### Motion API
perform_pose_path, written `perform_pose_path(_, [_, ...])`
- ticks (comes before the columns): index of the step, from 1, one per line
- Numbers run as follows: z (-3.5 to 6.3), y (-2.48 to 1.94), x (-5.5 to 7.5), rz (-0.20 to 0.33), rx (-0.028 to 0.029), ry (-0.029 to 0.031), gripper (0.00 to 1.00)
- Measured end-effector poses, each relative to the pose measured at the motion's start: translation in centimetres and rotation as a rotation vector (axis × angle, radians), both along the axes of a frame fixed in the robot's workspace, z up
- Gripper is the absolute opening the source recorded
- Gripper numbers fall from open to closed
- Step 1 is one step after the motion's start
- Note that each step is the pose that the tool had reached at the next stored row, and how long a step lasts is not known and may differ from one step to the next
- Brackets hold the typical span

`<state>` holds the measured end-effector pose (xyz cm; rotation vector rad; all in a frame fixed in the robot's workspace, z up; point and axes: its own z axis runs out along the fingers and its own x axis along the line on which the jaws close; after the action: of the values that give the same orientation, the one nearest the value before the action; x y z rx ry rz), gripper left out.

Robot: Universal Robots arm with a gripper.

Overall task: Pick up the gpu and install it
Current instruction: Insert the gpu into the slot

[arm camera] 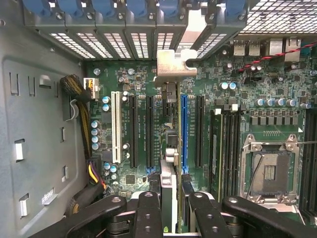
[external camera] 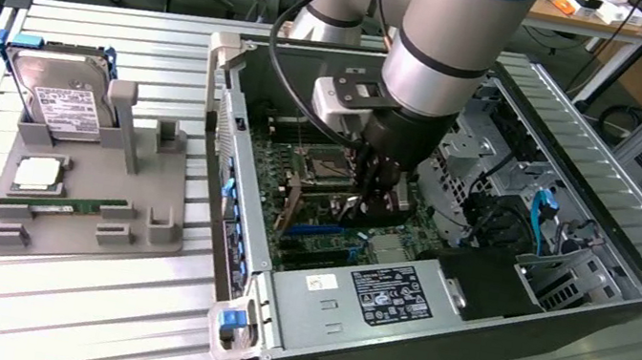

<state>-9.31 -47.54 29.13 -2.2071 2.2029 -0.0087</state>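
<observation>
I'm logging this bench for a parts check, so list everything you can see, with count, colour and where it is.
case: one, dark grey, open, on the table
motherboard: one, green, inside case
blue slot: one, blue, on motherboard
gpu: one, dark with silvery edge, on edge beside the blue slot, in the claw
power supply: one, grey with label, at a corner of the case
tray: one, grey, exterior view's left of case
hard drive: one, silver with white label, standing in tray
memory stick: one, green, lying in tray
table: one, pale slatted metal
arm: one, silver-grey, reaching into case
claw: one, black, closed on gpu
</observation>
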Motion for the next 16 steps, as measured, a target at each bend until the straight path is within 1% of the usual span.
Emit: perform_pose_path(16, [-0.60,0.00,-0.04,0.000,0.0000,0.0001,0.27])
